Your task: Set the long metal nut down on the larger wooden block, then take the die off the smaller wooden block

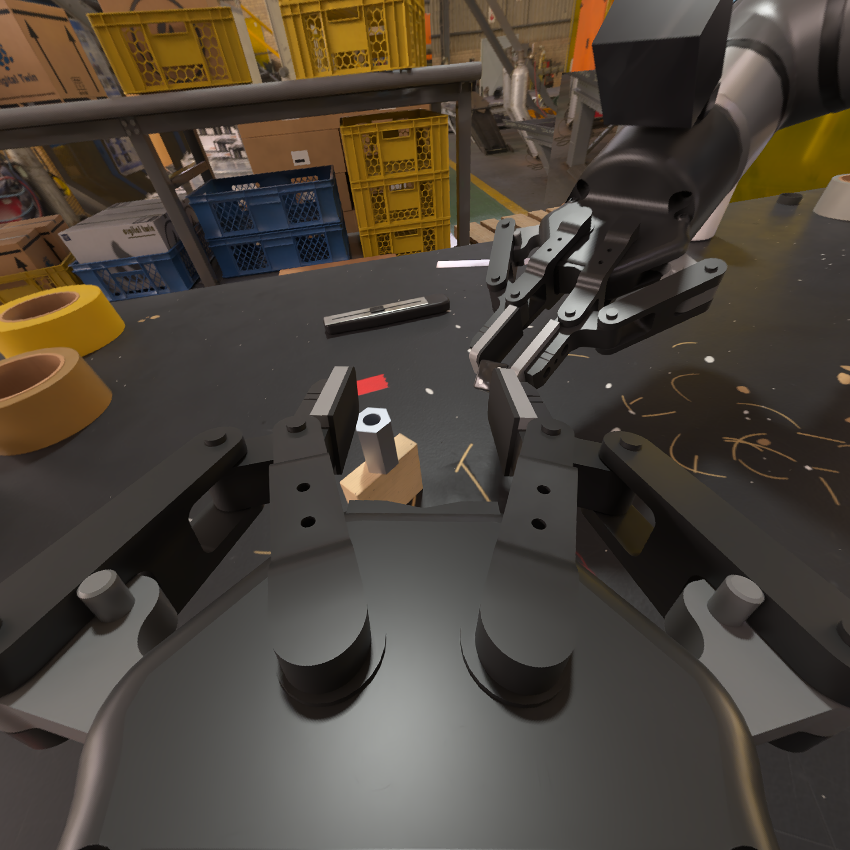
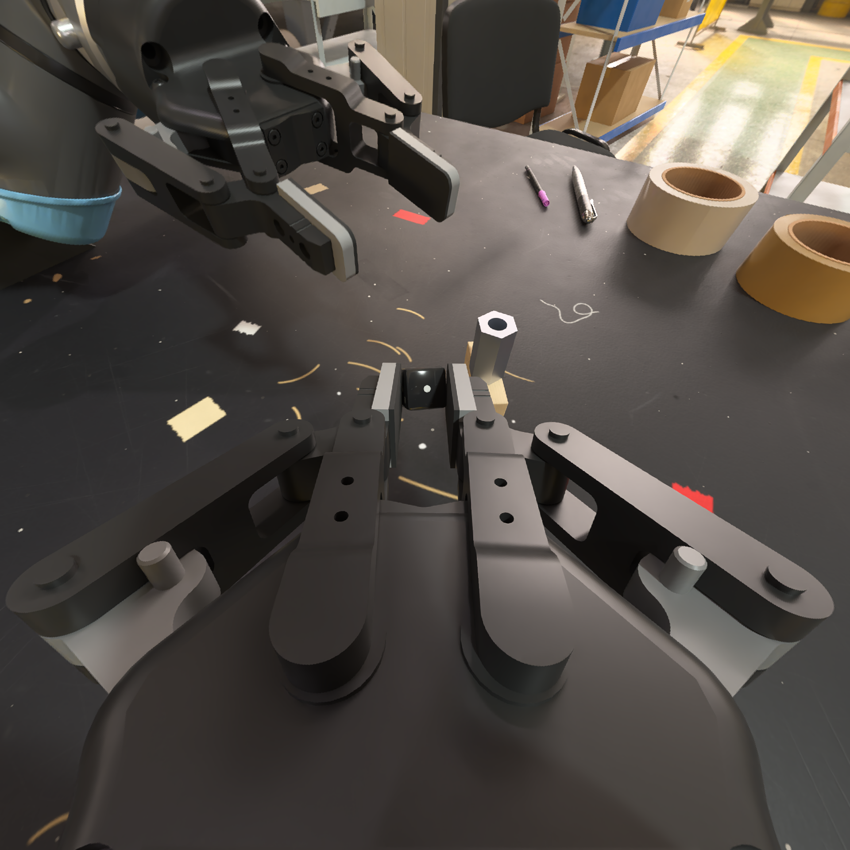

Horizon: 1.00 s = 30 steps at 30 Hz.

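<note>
The long metal nut (image 1: 375, 439) stands upright on a wooden block (image 1: 391, 478), just inside my left gripper's left finger. My left gripper (image 1: 425, 404) is open and empty, with its fingers apart from the nut. My right gripper (image 2: 423, 391) is shut on the black die (image 2: 419, 399), right beside the nut (image 2: 494, 347) and its block (image 2: 499, 398). In the left wrist view the right gripper (image 1: 496, 363) holds the die (image 1: 482, 380) close to my left gripper's right fingertip. The left gripper (image 2: 395, 230) hangs open at the upper left of the right wrist view. The smaller wooden block is not clearly in view.
A yellow tape roll (image 1: 55, 317) and a brown one (image 1: 41, 400) sit at the table's left. A flat black tool (image 1: 381, 313) lies farther back. Two pens (image 2: 538, 186) and two tape rolls (image 2: 690, 207) lie beyond the nut. Shelves with crates (image 1: 395, 184) stand behind the table.
</note>
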### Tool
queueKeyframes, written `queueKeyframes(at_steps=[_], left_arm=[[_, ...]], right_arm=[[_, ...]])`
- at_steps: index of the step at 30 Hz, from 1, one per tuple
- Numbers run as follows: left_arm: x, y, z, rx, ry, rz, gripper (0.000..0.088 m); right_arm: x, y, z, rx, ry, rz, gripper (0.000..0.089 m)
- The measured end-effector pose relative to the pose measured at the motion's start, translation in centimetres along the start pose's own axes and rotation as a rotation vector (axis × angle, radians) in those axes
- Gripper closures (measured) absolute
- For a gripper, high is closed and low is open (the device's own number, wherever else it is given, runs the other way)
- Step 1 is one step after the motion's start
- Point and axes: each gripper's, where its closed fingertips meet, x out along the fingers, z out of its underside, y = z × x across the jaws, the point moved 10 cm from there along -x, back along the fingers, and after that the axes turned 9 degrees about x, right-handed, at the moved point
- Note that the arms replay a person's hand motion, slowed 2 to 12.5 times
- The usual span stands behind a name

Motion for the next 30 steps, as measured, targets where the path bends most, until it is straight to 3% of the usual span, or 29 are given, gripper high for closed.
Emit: queueKeyframes(at_steps=[7, 30], left_arm=[[0.1, -0.3, 2.0, -0.01, -0.051, -0.028, 0.026], [1.4, -0.6, 5.3, -0.075, -0.067, -0.026, 0.0184]], right_arm=[[1.2, 0.2, -0.5, -0.009, -0.013, 0.011, 0.0718], [3.8, 0.7, -1.1, -0.016, -0.064, 0.034, 0.0718]])
